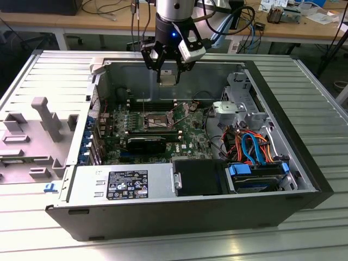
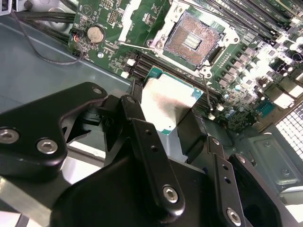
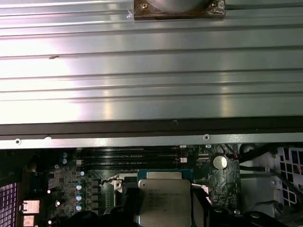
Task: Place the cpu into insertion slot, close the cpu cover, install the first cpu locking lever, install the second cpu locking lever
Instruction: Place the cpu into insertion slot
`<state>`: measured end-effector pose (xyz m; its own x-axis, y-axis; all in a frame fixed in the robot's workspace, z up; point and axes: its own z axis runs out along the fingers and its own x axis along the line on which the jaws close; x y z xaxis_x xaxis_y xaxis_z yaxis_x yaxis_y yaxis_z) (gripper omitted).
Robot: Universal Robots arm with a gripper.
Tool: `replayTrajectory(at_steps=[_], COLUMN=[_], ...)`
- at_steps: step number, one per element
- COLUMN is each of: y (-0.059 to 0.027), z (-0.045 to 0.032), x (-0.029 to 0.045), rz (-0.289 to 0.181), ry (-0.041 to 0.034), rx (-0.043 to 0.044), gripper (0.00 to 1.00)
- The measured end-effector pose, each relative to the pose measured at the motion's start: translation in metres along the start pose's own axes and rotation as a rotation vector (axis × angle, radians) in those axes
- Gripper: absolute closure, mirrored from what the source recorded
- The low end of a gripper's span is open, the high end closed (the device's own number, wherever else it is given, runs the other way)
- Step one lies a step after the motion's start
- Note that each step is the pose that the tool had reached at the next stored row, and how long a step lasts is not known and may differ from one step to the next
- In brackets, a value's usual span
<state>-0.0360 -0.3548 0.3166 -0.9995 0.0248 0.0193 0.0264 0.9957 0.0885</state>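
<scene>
**Chip held over open socket**

An open computer case (image 1: pixel 163 215) is seen lying on its side on a ribbed metal table (image 1: pixel 304 234), its green circuit board (image 1: pixel 190 136) exposed. Above the board, the arm's gripper (image 1: pixel 168 69) is clamped on the chip (image 2: pixel 165 104). The chip is held flat between the black fingers (image 2: pixel 142 137), seemingly by two opposite edges, though the contact itself is partly hidden. It is carried in the air, well apart from the board. The socket (image 2: pixel 191 40) lies uncovered on the board below, with its pale field of contacts in plain sight, and nothing has yet been seated in it.

The chip is judged to be light, thin and stiff, with a smooth metal top that could slip under a loose grip. Its underside and the socket's contacts are taken to be easily damaged. A hold on the side edges is thought safest, with the chip kept level and its faces left untouched.
</scene>
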Motion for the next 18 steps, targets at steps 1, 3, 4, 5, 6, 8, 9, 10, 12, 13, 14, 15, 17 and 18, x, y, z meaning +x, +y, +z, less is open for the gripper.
replayTrajectory(at_steps=[1, 3, 4, 5, 6, 8, 9, 10, 12, 13, 14, 15, 17, 18], y=[-0.0011, -0.0012, -0.0013, -0.0014, -0.0016, -0.0026, -0.0031, -0.0037, -0.0048, -0.0056, -0.006, -0.0063, -0.0076, -0.008], z=[0.0025, 0.0026, 0.0027, 0.0028, 0.0028, 0.0027, 0.0028, 0.0028, 0.0033, 0.0036, 0.0038, 0.004, 0.0042, 0.0043], x=[0.003, 0.0033, 0.0035, 0.0036, 0.0038, 0.0045, 0.0048, 0.005, 0.0055, 0.0058, 0.0059, 0.006, 0.0067, 0.0069], rz=[0.0, 0.0, 0.0, 0.0, 0.0, 0.0, 0.0, 0.0, 0.0, 0.0, 0.0, 0.0, 0.0, 0.0], ry=[0.0, -0.0001, -0.0001, -0.0001, -0.0001, 0.0, 0.0, 0.0, -0.0001, 0.0, -0.0001, -0.0001, 0.0, 0.0], rx=[0.0, -0.0001, -0.0002, -0.0004, -0.0003, 0.0, -0.0001, 0.0, -0.0002, -0.0001, -0.0001, -0.0001, 0.0001, 0.0], gripper=[0.46, 0.46, 0.46, 0.46, 0.46, 0.46, 0.46, 0.46, 0.46, 0.46, 0.46, 0.46, 0.46, 0.46])
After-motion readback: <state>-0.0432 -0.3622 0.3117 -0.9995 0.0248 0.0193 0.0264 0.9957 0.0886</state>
